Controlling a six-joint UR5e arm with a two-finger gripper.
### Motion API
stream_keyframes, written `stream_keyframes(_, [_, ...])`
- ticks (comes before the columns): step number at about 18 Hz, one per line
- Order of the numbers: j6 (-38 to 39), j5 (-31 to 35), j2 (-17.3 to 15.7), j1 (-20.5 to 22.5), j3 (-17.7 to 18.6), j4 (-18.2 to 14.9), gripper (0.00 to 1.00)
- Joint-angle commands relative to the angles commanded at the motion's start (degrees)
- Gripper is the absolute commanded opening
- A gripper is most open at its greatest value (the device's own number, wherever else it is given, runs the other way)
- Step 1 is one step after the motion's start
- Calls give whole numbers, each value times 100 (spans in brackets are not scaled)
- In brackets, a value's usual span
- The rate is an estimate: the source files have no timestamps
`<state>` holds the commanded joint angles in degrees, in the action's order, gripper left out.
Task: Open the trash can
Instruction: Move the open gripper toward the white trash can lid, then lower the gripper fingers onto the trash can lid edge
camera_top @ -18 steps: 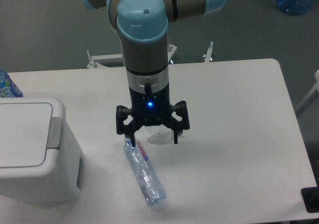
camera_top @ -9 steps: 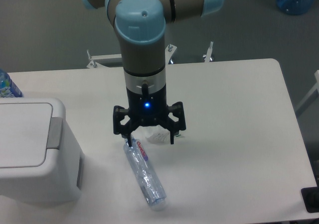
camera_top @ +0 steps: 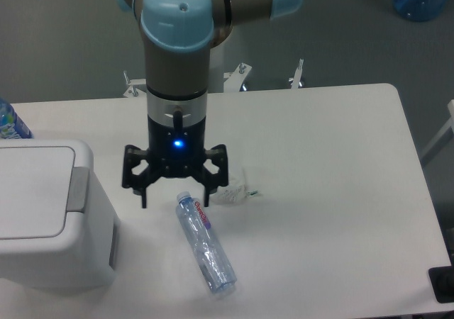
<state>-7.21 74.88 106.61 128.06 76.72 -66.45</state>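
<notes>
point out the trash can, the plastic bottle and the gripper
trash can (camera_top: 32, 191): fixed camera view, on the flat lid panel
plastic bottle (camera_top: 206, 244): fixed camera view, on the middle of its clear body
gripper (camera_top: 175, 198): fixed camera view, midway between its two spread fingertips

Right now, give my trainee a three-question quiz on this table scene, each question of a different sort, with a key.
1. True or false: the lid of the trash can is raised.
2. Multiple choice: the end effector is
A. shut on the clear bottle
B. open, holding nothing
C. pressing on the trash can's lid
3. Fill in: the crumpled white paper lies on the table to the camera's ______ of the end effector.

Key:
1. False; the lid lies flat and closed.
2. B; its fingers are spread above the table, between the trash can and the crumpled white paper.
3. right
</notes>
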Motion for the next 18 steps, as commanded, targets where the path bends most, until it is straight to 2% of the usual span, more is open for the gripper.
stream_keyframes(5, [0, -35, -35, -237, -44, -9, 100])
stream_keyframes(18, [0, -17, -158, -291, 141, -44, 100])
